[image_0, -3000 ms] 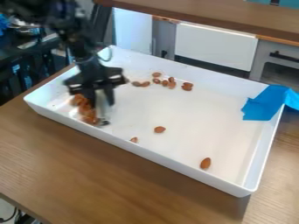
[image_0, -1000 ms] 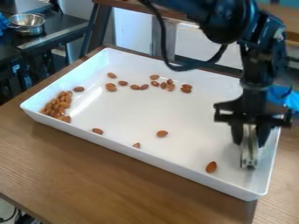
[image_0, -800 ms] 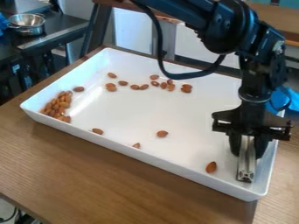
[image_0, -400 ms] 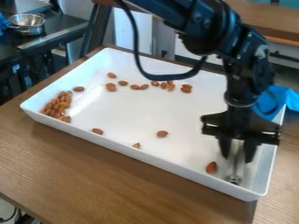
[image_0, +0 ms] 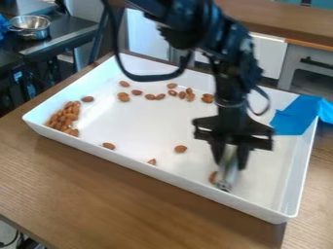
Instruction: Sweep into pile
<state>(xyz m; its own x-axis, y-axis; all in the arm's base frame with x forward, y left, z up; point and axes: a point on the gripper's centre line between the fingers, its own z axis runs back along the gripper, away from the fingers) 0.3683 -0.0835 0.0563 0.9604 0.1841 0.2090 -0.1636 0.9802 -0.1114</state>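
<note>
Over the front right part of the white tray [image_0: 143, 127], the gripper [image_0: 229, 158] hangs down, shut on an upright silvery tool [image_0: 228, 176] whose lower end is at the tray floor near the front wall. Against the tool's left side is a single almond [image_0: 212, 177]. A pile of almonds [image_0: 64, 118] lies in the tray's left corner, with one almond [image_0: 87, 99] just behind it. Several others form a loose row [image_0: 155, 97] toward the back wall. Three lie apart near the front and middle: one almond [image_0: 180, 149], another [image_0: 152, 161] and another [image_0: 108, 146].
Blue tape [image_0: 296, 115] covers part of the tray's right rim. The tray stands on a wooden table [image_0: 130, 204]. Behind at the upper left, a metal pot [image_0: 30, 26] sits on a dark counter.
From the tray's right side, the gripper has moved left along the front wall with the tool. The almond by the tool has shifted left, and the blue tape is uncovered.
</note>
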